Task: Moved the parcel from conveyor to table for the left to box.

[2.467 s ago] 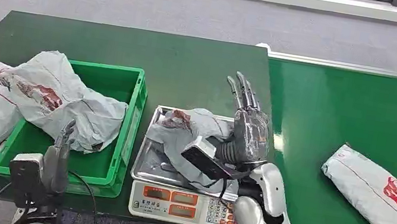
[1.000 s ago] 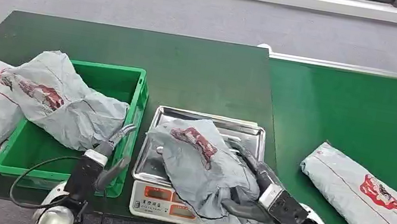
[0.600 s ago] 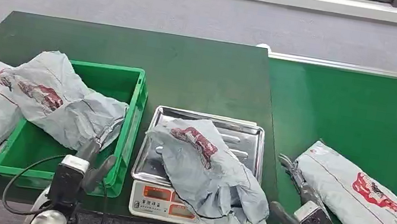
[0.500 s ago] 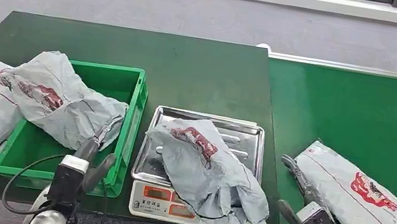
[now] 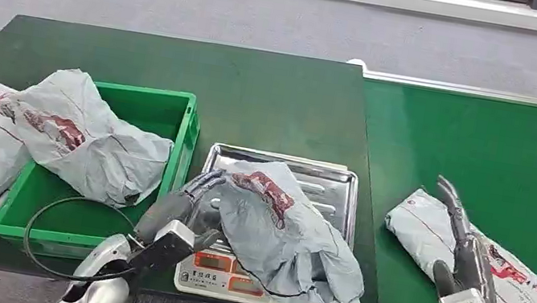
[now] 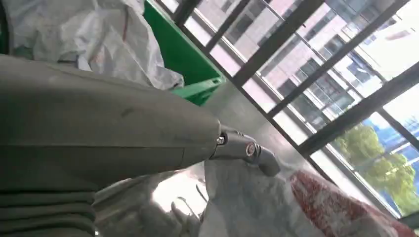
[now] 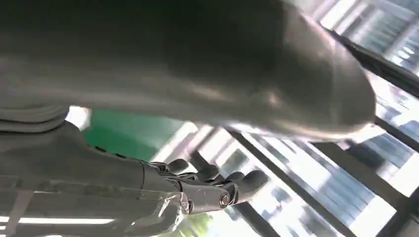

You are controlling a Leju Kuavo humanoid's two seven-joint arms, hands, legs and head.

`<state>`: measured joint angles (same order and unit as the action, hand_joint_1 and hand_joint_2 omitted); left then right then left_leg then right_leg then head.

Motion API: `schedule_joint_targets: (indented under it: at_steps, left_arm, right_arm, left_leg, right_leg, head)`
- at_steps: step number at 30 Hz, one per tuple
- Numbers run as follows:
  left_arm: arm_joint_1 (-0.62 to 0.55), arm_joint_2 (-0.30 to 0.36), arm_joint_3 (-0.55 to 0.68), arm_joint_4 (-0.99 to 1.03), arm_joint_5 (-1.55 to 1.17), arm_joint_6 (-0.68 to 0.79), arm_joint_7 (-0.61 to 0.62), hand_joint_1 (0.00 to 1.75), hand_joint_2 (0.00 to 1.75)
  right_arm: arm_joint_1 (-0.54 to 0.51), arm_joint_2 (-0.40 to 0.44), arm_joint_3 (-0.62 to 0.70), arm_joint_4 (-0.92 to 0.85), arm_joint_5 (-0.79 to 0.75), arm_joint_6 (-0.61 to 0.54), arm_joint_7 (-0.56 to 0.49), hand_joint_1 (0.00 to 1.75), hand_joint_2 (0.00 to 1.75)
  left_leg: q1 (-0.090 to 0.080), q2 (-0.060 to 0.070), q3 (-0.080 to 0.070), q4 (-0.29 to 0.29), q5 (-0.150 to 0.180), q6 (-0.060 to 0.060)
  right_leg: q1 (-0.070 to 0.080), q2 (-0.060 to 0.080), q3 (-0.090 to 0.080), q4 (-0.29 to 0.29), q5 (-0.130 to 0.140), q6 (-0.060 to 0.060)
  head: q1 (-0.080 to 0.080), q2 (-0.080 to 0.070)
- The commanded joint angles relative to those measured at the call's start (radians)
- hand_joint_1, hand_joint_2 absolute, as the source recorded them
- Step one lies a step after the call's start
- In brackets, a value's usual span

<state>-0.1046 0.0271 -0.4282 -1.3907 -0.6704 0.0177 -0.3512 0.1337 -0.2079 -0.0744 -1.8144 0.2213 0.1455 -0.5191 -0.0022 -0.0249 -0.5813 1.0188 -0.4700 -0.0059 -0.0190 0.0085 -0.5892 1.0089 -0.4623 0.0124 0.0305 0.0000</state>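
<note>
Now, my readout, everything placed from the scale [image 5: 259,276]:

Step in hand: I judge the right-arm half done for this parcel, and the left-arm boxing about to begin.

Parcel on scale [image 5: 281,231]: grey mailer bag, crumpled, lying on the scale's steel tray and spilling over its near edge, partly covering the display.

Left hand [image 5: 179,204]: at the scale's side toward the green box [image 5: 180,141], fingers spread and reaching onto the edge of the bag. The left wrist view shows a fingertip [image 6: 260,159] against the grey plastic; I see no closed grip, so I count it as holding nothing.

Right hand [image 5: 464,252]: well away from the scale, over on the conveyor [image 5: 495,139], fingers extended and apart above a second parcel [image 5: 510,275] lying there. Whether it touches that bag I cannot tell.

Green box: just beside the scale on the dark green surface [image 5: 181,64], with one bag [image 5: 85,135] already draped over its far-side rim.

Next move calls for: closing the left fingers on a good fold of the slack plastic, then lifting clear of the tray rim and across to the box. My worry is the loose bag slipping.
</note>
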Motion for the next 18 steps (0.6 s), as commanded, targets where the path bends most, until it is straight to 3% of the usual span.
schedule_joint_targets:
  at_steps: [1, 6, 15, 16, 17, 18]
  left_arm:
    - [-0.251, -0.062, -0.18, 0.355, 0.088, -0.028, -0.085, 0.0, 1.75]
    - [-0.314, -0.118, -0.241, 0.449, 0.099, -0.029, -0.077, 0.0, 1.75]
    - [-0.334, -0.133, -0.287, 0.527, 0.098, 0.003, -0.08, 0.05, 1.75]
    - [-0.34, -0.139, -0.292, 0.548, 0.099, 0.0, -0.08, 1.45, 1.75]
    - [-0.357, -0.153, -0.308, 0.595, 0.089, 0.003, -0.08, 1.75, 1.75]
    - [-0.373, -0.164, -0.328, 0.639, 0.063, 0.031, -0.092, 1.75, 1.75]
  right_arm:
    - [0.034, 0.072, 0.036, -0.22, 0.146, -0.344, -0.13, 0.0, 1.75]
    - [0.045, 0.093, 0.086, -0.18, 0.147, -0.4, -0.118, 0.0, 1.75]
    - [-0.006, 0.087, 0.119, -0.134, 0.13, -0.407, -0.113, 0.0, 1.75]
    - [-0.014, 0.088, 0.125, -0.128, 0.131, -0.407, -0.111, 0.0, 1.75]
    - [-0.019, 0.09, 0.13, -0.125, 0.133, -0.412, -0.107, 0.0, 1.75]
    - [-0.019, 0.095, 0.131, -0.127, 0.135, -0.42, -0.101, 0.0, 1.75]
  left_leg:
    - [0.0, -0.004, -0.001, 0.0, 0.001, -0.001]
    - [0.001, -0.003, 0.001, -0.002, 0.002, 0.0]
    - [0.0, 0.002, 0.002, -0.002, 0.001, -0.001]
    - [0.0, 0.002, 0.003, -0.003, 0.001, -0.001]
    - [0.0, 0.001, 0.002, -0.001, 0.001, -0.001]
    - [0.0, 0.002, 0.002, -0.002, 0.001, -0.001]
  right_leg:
    - [0.0, -0.006, 0.001, 0.0, 0.0, -0.001]
    - [0.002, -0.006, 0.004, -0.003, 0.001, -0.001]
    - [0.0, -0.002, 0.003, -0.003, 0.002, -0.001]
    - [0.0, -0.002, 0.004, -0.003, 0.002, -0.001]
    - [0.0, -0.001, 0.003, -0.002, 0.001, 0.0]
    - [0.0, -0.001, 0.003, -0.003, 0.002, -0.001]
  head:
    - [0.0, 0.0]
    - [0.0, 0.0]
    - [0.0, 0.0]
    - [0.0, 0.0]
    - [0.0, 0.0]
    - [0.0, 0.0]
